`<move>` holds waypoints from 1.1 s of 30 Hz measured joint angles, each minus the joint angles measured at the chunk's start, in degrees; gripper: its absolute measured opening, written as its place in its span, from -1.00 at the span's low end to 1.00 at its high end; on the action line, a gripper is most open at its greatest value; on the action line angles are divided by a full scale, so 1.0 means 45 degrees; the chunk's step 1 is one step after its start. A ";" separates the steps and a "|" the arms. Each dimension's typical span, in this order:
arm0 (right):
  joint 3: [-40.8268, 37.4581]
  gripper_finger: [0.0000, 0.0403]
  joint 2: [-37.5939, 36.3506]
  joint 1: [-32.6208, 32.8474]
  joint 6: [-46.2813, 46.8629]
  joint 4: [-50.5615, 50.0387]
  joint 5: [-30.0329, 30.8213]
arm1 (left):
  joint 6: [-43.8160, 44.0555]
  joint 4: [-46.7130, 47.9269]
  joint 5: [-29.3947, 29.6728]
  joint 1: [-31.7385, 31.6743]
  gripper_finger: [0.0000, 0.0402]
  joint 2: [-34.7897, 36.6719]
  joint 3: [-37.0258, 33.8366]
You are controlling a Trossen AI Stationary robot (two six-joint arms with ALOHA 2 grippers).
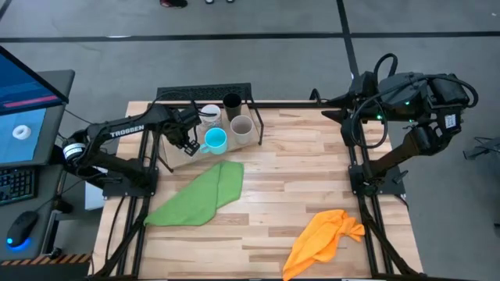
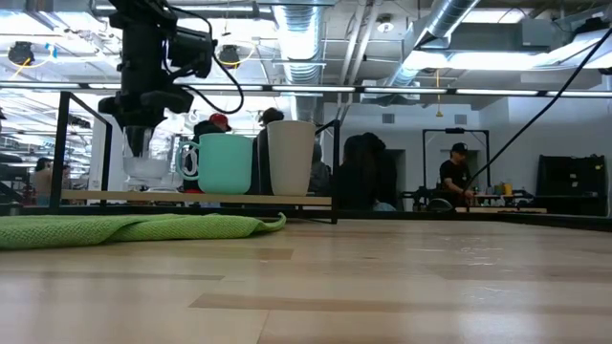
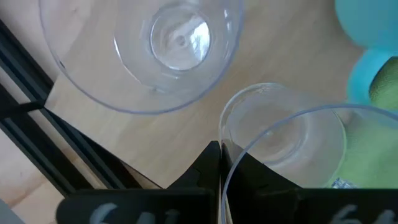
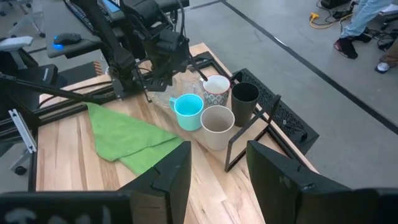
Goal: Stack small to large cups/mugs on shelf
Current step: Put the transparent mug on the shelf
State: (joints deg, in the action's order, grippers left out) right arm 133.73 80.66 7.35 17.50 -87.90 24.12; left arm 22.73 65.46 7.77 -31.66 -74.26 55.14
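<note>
Orange cloth (image 2: pixel 134 227) lies nearest you on the butcher-block table (image 1: pixel 297 187). Your left gripper (image 1: pixel 187 140) pinches a clear glass (image 3: pixel 286 146) at the shelf (image 2: pixel 191 199) edge, beside the blue mug (image 1: pixel 215 140). Your right gripper (image 4: pixel 217 171) hangs partly open, well away.

The setting was an open-plan robotics lab or industrial workshop. Exposed ventilation ducts (image 2: pixel 304 38) and pipes ran under an unfinished ceiling. The floor (image 1: pixel 258 17) was grey concrete marked with dark lines. A butcher-block table (image 1: pixel 273 172) carried two frame-mounted arms. A workstation stood beside it, with a monitor (image 1: pixel 27 105), keyboard (image 1: pixel 16 186) and mouse (image 1: pixel 23 226). People (image 2: pixel 454 172) occupied benches in the background.
</note>
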 joint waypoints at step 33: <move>0.0000 -0.13 0.0000 -0.0005 -0.0340 0.0005 0.0000 | 0.0071 -0.0163 0.0029 0.0000 -1.00 0.0000 0.0018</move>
State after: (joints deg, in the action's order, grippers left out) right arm 133.73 80.66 7.33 15.97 -87.87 24.12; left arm 23.05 64.73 7.90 -31.66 -74.26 55.22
